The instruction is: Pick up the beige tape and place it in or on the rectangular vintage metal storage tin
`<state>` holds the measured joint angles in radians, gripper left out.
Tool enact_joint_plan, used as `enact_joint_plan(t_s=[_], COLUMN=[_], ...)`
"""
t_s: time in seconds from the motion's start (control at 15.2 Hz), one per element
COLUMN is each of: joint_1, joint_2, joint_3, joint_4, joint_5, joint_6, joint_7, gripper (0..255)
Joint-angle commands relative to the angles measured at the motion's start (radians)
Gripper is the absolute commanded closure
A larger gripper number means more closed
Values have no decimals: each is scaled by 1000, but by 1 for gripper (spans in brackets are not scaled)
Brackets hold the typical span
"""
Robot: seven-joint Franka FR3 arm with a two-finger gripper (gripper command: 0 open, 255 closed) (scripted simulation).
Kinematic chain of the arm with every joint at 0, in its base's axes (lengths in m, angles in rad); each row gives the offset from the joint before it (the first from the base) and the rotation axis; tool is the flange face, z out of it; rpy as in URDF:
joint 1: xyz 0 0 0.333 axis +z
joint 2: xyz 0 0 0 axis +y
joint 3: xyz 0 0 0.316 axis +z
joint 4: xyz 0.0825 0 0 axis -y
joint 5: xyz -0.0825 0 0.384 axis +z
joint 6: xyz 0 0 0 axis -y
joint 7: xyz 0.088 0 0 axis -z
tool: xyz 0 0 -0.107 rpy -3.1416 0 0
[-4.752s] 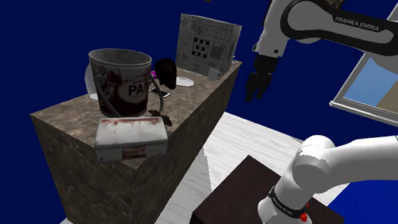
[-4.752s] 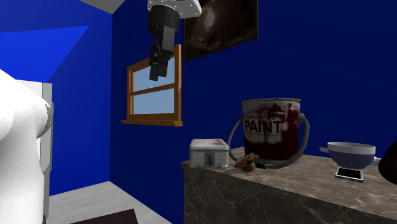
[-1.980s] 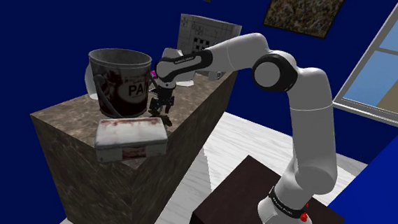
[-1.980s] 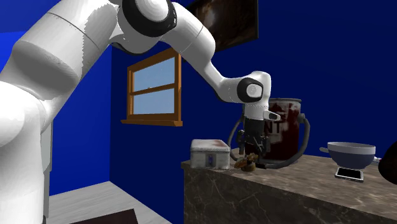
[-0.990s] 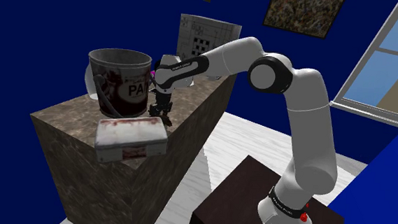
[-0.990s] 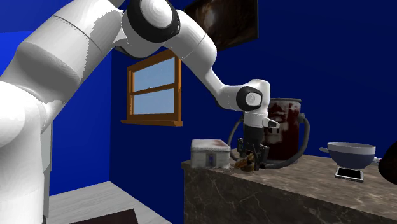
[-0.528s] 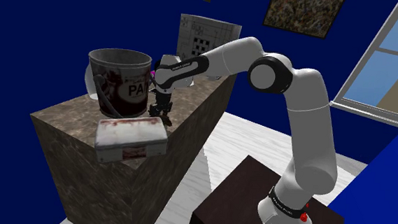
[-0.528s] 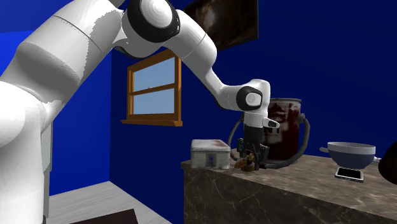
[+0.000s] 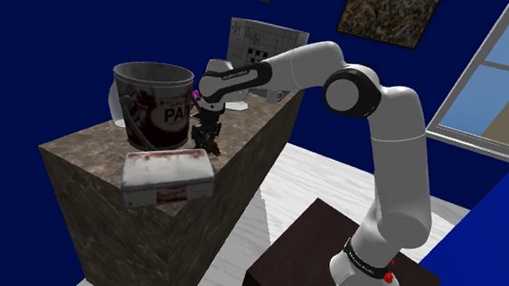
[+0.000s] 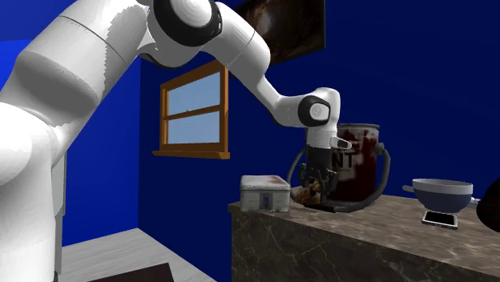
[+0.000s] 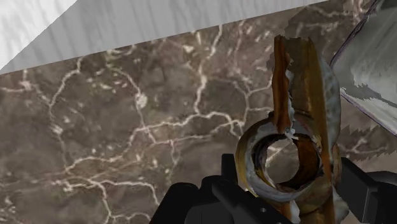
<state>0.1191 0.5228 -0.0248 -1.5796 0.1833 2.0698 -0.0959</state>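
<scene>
The gripper [image 11: 289,207] is clenched on the tape roll [image 11: 283,162], with its black fingers [image 11: 191,200] pressing the ring from both sides (the roll renders rust-brown and grey, and a loose strip stands up from it). Beneath it lies the marble counter [image 11: 114,127]. In the second exterior view the roll appears to hang just clear of that surface. I judge the pick to be done, with the carry and the release left.

The storage tin [image 9: 168,176] sits with its lid shut near the counter's front end. It is at about seven o'clock from the gripper in the shoulder view and at nine o'clock in the second exterior view, near but apart. With the lid shut, the roll would likely go on top. Farther back, at about ten o'clock from the gripper in the shoulder view, stands the paint can [image 9: 156,106].
</scene>
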Motion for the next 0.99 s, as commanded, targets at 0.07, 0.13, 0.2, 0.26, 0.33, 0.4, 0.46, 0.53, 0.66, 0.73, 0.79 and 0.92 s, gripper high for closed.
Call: enact_joint_plan(t_s=[0.07,0.13,0.2,0.26,0.33,0.4,0.46,0.53,0.66,0.73,0.79,0.92], joint_1=[0,0,0,0,0,0,0,0,-1,-1,-1,-1], joint_2=[-16,-21,-26,-31,-35,-40,-44,-48,-55,-59,-62,-68], joint_3=[-1,-2,-2,-2,-2,-3,-3,-3,-4,-4,-4,-5], joint_4=[16,22,28,34,41,48,55,62,78,86,95,113], joint_5=[-3,-4,-5,-6,-7,-7,-8,-9,-11,-11,-12,-14], joint_6=[-32,-42,-53,-64,-75,-86,-98,-109,-132,-143,-155,-179], joint_7=[5,7,9,10,12,14,16,18,21,23,25,28], gripper=[255,255,255,255,255,255,255,255,255,255,255,255])
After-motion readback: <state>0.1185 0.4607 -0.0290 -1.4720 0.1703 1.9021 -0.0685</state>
